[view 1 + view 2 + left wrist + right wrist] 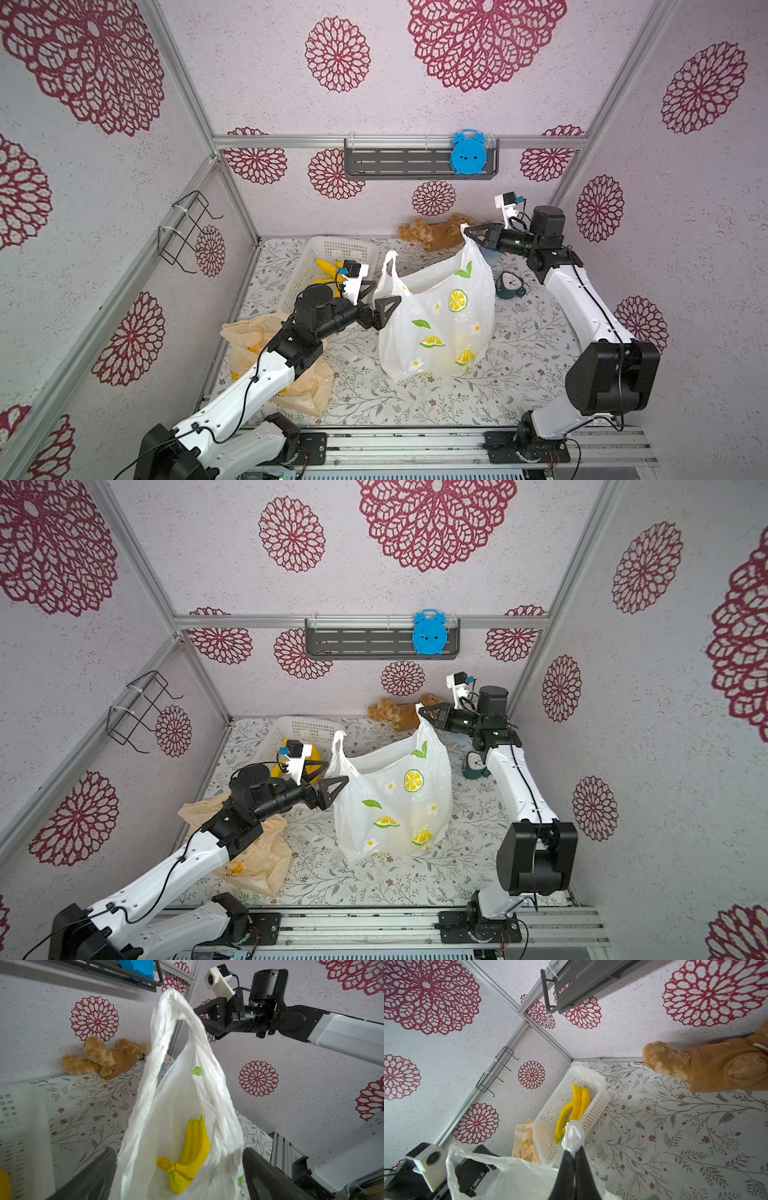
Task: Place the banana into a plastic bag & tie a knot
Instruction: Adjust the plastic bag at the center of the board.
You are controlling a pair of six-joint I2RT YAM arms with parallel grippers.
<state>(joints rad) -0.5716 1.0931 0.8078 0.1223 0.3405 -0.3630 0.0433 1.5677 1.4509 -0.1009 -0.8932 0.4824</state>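
Observation:
A white plastic bag (436,316) printed with lemon slices stands on the floral table in both top views. A yellow banana (193,1147) bunch lies inside it, seen through the bag's mouth in the left wrist view. My right gripper (466,231) is shut on one bag handle (572,1132) and holds it up at the back right. The other handle (390,259) stands loose. My left gripper (384,293) is open, its fingers (266,1172) on either side of the bag's left rim, gripping nothing.
A white basket (345,242) at the back left holds another yellow banana bunch (577,1105). A brown teddy bear (432,235) lies by the back wall, and a dark clock (510,286) stands beside the right arm. A crumpled beige bag (253,345) lies under the left arm.

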